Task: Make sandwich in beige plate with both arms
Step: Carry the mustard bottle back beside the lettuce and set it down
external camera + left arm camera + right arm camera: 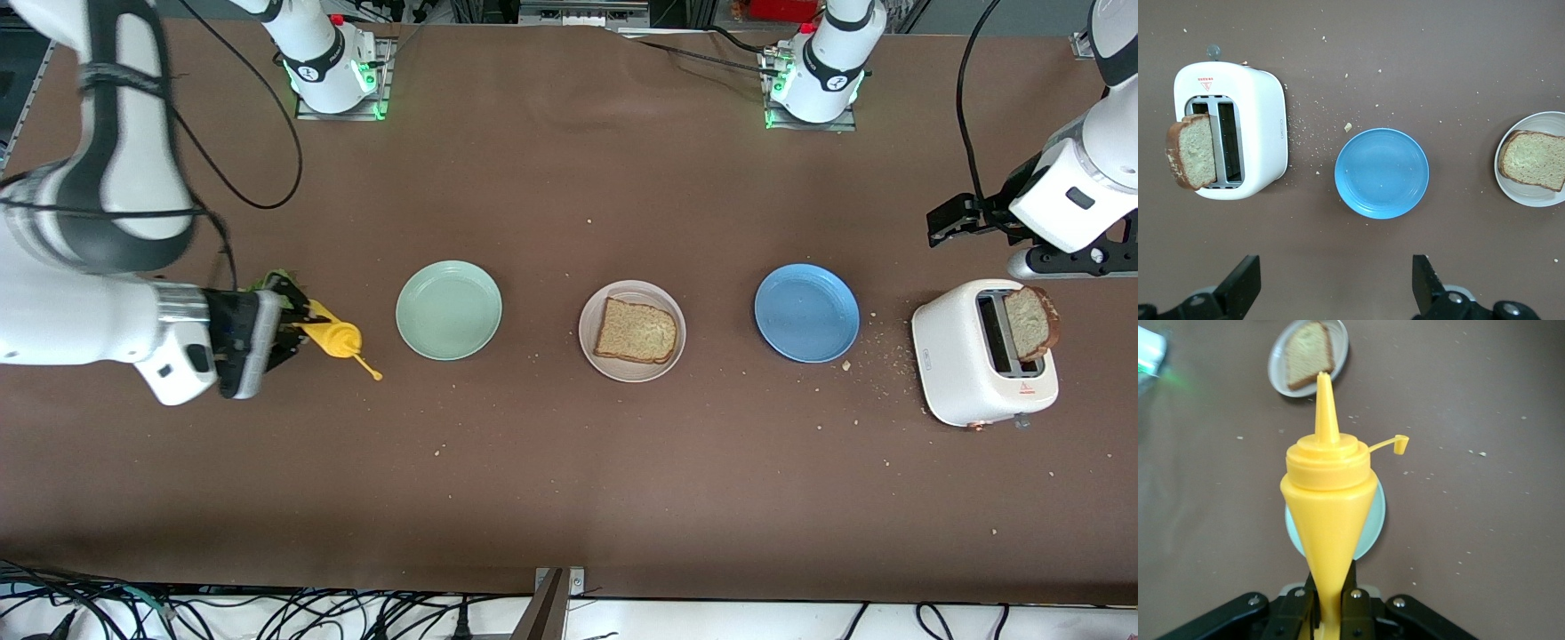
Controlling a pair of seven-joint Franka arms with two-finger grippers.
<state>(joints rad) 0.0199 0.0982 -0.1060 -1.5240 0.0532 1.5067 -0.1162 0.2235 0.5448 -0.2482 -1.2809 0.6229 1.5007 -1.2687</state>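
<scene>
The beige plate (676,342) sits mid-table with one toasted bread slice (636,332) on it. A second slice (1029,322) stands out of the white toaster (969,373) at the left arm's end. My right gripper (286,331) is shut on a yellow squeeze bottle (335,339), tilted with its nozzle toward the mint plate; in the right wrist view the gripper (1330,603) clamps the bottle (1331,500) at its base. A bit of ruffled green (271,281) shows beside that gripper. My left gripper (953,222) hangs open and empty (1336,267) over bare table.
A mint green plate (449,309) lies between the bottle and the beige plate, and a blue plate (806,312) between the beige plate and the toaster. Both are bare. Crumbs lie around the toaster. The bottle's tethered cap (1401,443) hangs open.
</scene>
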